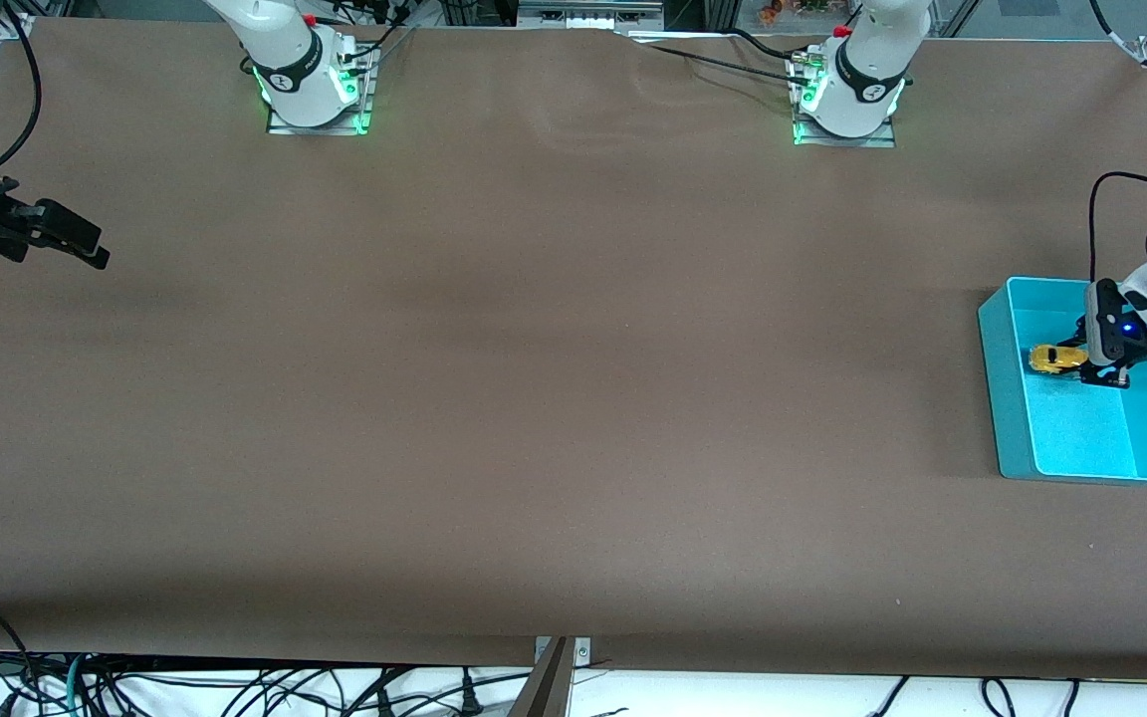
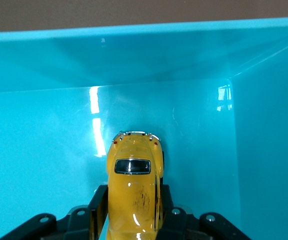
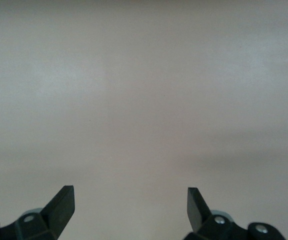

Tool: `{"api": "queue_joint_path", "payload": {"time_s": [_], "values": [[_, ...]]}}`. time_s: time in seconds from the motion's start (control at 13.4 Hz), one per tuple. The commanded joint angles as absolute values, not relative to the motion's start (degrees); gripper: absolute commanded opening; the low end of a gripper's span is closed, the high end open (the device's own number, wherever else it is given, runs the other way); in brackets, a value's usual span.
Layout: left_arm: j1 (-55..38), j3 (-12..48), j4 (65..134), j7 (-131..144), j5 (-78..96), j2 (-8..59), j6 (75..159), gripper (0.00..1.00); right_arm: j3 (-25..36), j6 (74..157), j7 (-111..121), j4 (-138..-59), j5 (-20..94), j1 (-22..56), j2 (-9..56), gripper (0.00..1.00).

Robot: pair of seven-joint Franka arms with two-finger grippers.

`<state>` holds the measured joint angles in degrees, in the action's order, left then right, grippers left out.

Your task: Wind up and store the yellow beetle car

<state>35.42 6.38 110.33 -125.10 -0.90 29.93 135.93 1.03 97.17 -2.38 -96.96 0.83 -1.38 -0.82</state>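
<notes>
Yellow beetle car (image 2: 133, 195), nose hidden between left pincer (image 2: 131, 220) fingers.

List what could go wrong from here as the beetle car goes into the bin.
1. The left gripper is shut on the yellow beetle car inside the cyan bin, near one wall. Letting go while the car is tilted may leave it on its side or leaning against the wall.
2. If it was wound, its wheels could spin and drive it into the wall.
3. The gripper's fingers sit low in the bin; a sideways withdrawal might snag the rim and shift the bin.

The right gripper waits open over the table's right-arm end.
</notes>
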Motion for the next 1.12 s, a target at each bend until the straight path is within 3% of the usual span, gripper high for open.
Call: {"api": "queue_joint_path", "payload": {"time_s": [0.0,0.07,0.45,0.6,1.05], "values": [[35.77,6.94,108.9,-124.81,-2.81,30.76,136.06,0.58,0.62,96.42,-2.81,-97.12,0.88,-1.85,-1.85,1.0],[35.68,6.94,108.64,-124.54,-2.81,30.33,135.53,0.68,0.44,96.42,-2.9,-97.12,0.79,-1.85,-1.85,1.0],[34.64,8.43,107.93,-111.58,-2.37,22.96,124.93,0.81,0.35,95.89,-2.99,-96.68,1.23,-1.85,-1.85,1.0],[33.93,11.32,107.49,-96.94,-1.94,18.04,117.37,1.0,0.35,95.63,-3.16,-96.42,1.23,-1.85,-1.76,1.0],[33.75,27.75,105.05,-43.76,4.66,7.13,104.61,1.0,0.44,95.45,-3.16,-96.42,1.32,-1.85,-1.76,1.0]]}}
